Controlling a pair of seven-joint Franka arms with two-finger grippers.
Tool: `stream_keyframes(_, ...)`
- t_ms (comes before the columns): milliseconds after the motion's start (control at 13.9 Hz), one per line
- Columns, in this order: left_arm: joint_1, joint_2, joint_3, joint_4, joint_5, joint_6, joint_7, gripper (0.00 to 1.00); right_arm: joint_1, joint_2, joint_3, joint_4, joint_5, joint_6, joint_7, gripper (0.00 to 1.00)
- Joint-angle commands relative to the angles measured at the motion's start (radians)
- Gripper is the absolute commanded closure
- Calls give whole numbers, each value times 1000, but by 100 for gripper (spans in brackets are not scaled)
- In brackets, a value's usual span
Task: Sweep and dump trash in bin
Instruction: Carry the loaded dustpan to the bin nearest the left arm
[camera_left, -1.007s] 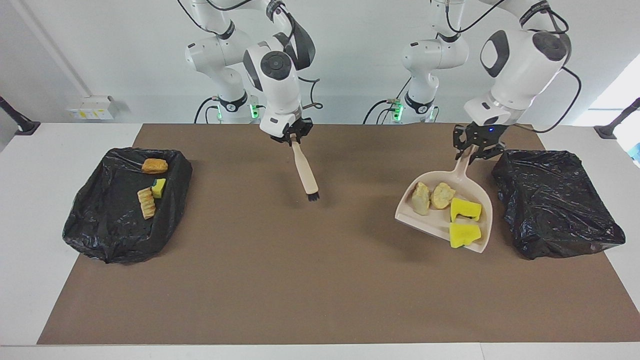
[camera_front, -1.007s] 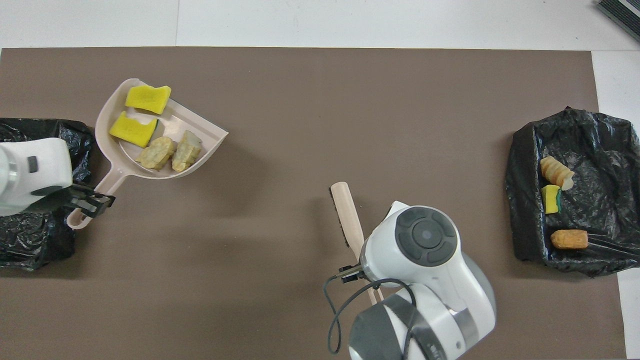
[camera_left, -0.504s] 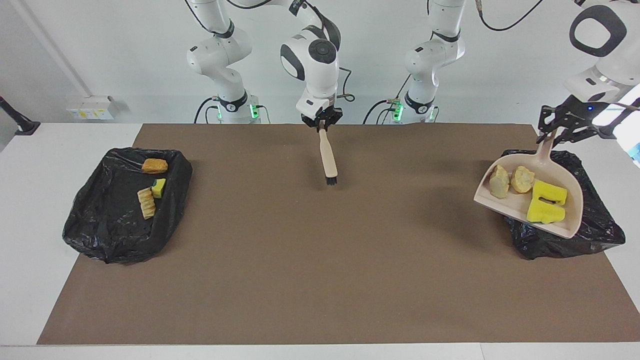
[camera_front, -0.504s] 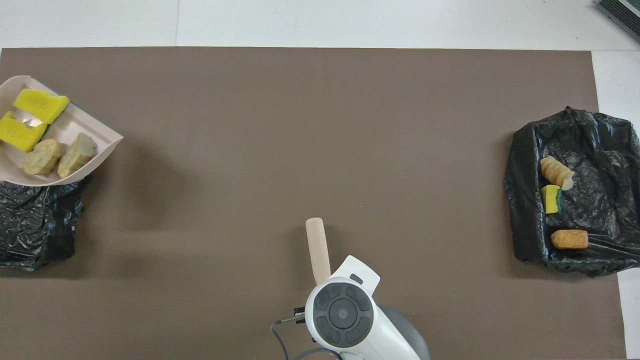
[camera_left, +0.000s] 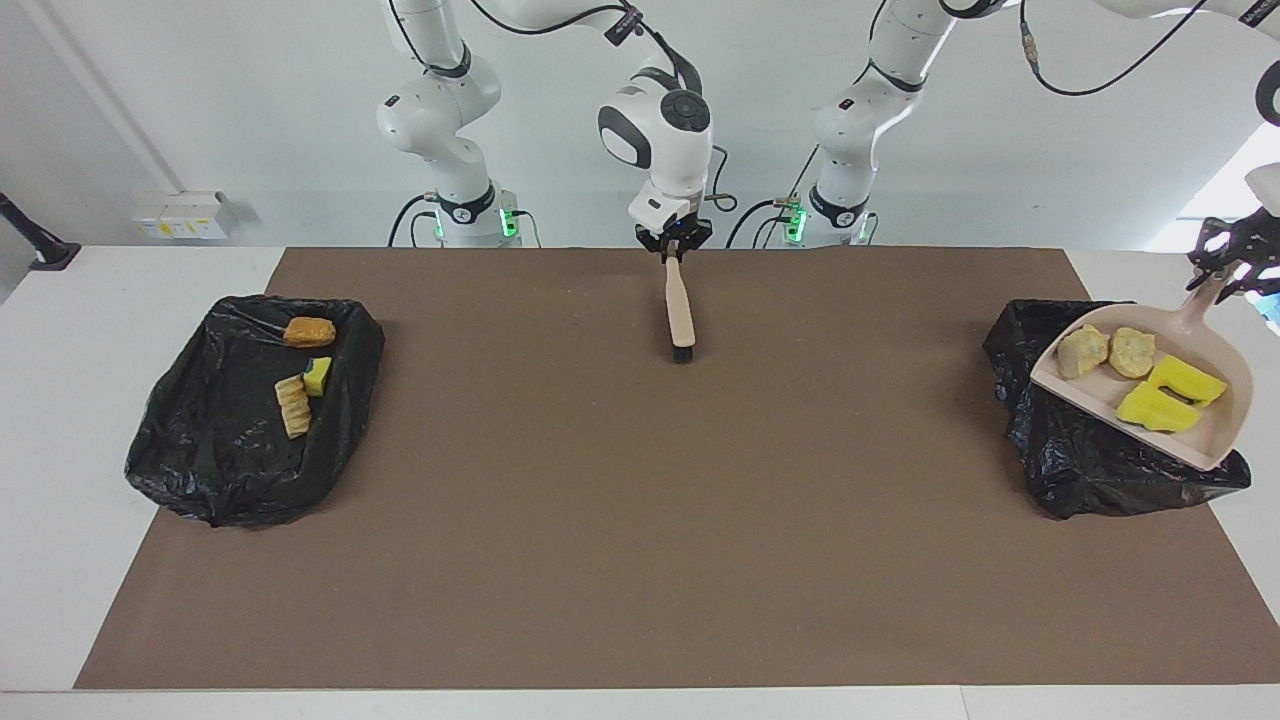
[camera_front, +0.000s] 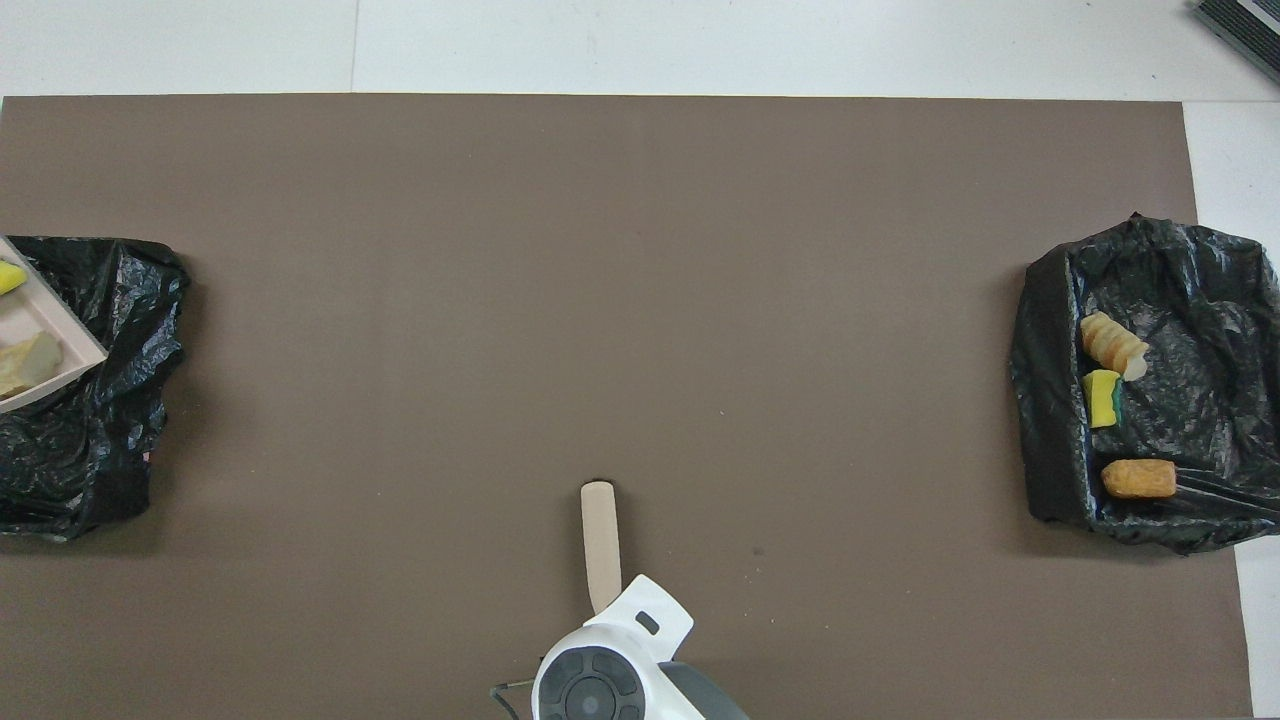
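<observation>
The left gripper (camera_left: 1236, 262) is clamped on the handle of the beige dustpan (camera_left: 1205, 440), carrying it in the air over the black-lined bin (camera_left: 1085, 465) at the left arm's end of the surface; the pan looks roughly level, presumably so its load stays in until it is tipped. In the dustpan sit four pieces of trash: two pale lumps (camera_left: 1105, 351) and two yellow sponge chunks (camera_left: 1168, 393). The left arm stretches far out to that end (most of it is out of view). The right gripper (camera_left: 674, 246) is closed on the brush (camera_left: 681, 312), which hangs bristles-down over the brown mat (camera_left: 640, 520), well apart from that bin; this arm waits, folded back. Three more scraps (camera_left: 303, 372) lie in a second bin (camera_left: 210, 470), farthest from the first.
</observation>
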Motion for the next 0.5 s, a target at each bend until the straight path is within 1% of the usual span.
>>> stream_keyframes(0, 2, 68, -12, 124, 98, -22, 68, 100, -4, -16, -5, 23, -27, -39, 25, 0)
stream_keyframes(144, 3, 118, -11, 199, 158, -19, 120, 100, -21, -34, -11, 81, -27, -128, 14, 0)
stream_keyframes(216, 2, 127, -15, 214, 201, -5, 136, 100, -38, -41, -14, 108, -28, -170, 10, 0)
stream_keyframes(432, -15, 135, -26, 218, 312, 44, 142, 100, -122, -64, -13, 177, -59, -242, -32, 0)
